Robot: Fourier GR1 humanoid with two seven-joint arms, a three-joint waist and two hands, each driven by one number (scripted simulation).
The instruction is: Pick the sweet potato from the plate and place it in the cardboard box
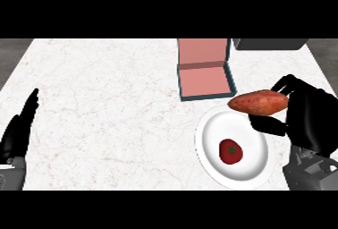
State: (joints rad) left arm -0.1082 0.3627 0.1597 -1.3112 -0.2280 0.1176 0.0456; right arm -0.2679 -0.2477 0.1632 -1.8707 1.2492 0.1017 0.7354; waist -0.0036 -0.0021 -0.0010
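Right hand curling fingers and thumb around the sweet potato, pinching it at its right end and holding it lifted, lengthwise across the view. Sweet potato hanging over the far rim of the white plate, just near of the cardboard box and not inside it. Box lying open on the marble counter, pink inside with dark teal walls, lid flap standing up at the far side. Red tomato sitting on the plate, toward its middle, well clear of the potato. Left hand resting at the view's left edge, fingers straight and pressed together, pointing away from the robot, touching nothing. Dark grey object showing at the counter's far right corner, cut by the frame, kind not telling
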